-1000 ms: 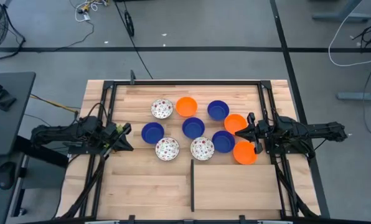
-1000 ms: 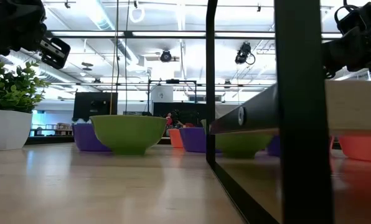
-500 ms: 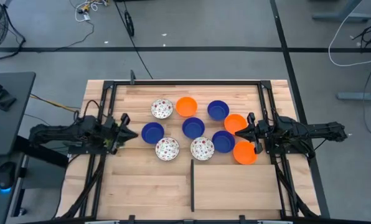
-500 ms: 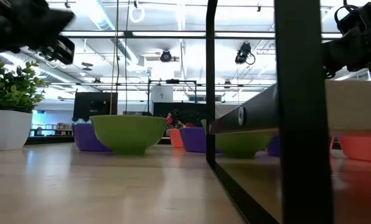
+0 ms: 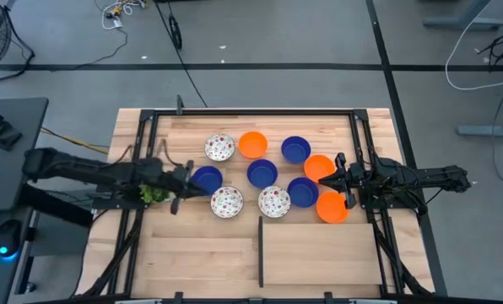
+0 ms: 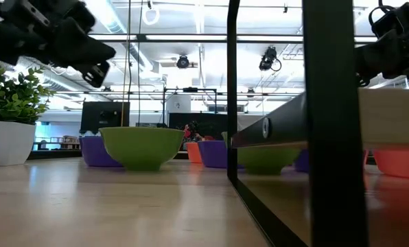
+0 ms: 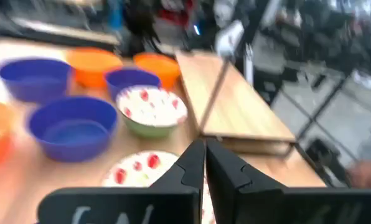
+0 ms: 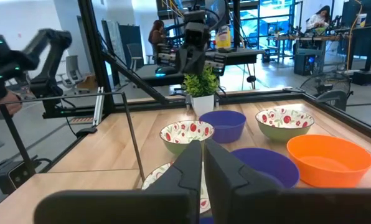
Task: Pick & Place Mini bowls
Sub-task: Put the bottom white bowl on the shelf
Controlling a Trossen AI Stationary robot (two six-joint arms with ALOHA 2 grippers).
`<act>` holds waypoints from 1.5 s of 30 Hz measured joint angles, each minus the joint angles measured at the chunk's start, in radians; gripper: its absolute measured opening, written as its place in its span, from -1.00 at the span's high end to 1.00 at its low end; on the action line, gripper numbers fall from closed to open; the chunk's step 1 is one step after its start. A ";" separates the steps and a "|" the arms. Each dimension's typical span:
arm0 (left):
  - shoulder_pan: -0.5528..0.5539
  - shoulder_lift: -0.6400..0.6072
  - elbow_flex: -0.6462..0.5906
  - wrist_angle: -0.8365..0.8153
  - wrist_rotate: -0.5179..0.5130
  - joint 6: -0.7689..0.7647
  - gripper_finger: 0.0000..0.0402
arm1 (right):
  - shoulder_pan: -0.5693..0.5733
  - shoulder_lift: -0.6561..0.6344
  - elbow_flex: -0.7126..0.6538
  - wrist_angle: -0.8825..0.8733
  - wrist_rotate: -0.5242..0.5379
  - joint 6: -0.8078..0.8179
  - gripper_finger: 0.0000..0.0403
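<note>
Fingers of the left gripper (image 5: 186, 180) are pressed together and hold nothing, the tip hanging at the rim of the nearest blue bowl (image 5: 207, 179), with a speckled bowl (image 5: 227, 202) just beside it. The likely trouble, as I judge it: shut jaws cannot straddle a rim, so a descent from here would nudge or tip the blue bowl into its neighbours. The ten mini bowls sit closely grouped mid-table, several touching, so spread fingers could also catch a second rim.

The left arm reaches low across the wooden table (image 5: 192, 253) from its side, past a small potted plant (image 5: 154, 193). The right gripper (image 5: 328, 180), also closed and empty, waits between two orange bowls (image 5: 319, 166) (image 5: 332, 206), its arm stretched straight in from the right edge.
</note>
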 joint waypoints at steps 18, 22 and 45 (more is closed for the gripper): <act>-0.239 0.585 0.405 -0.417 -0.122 0.101 0.09 | 0.000 0.000 0.000 0.000 0.000 0.000 0.89; -0.260 0.644 0.409 -0.426 -0.236 0.110 0.10 | 0.000 0.000 0.000 0.000 0.000 0.000 0.89; -0.291 0.681 0.409 -0.272 -0.225 0.252 0.92 | 0.000 0.000 0.000 0.002 0.000 0.000 0.89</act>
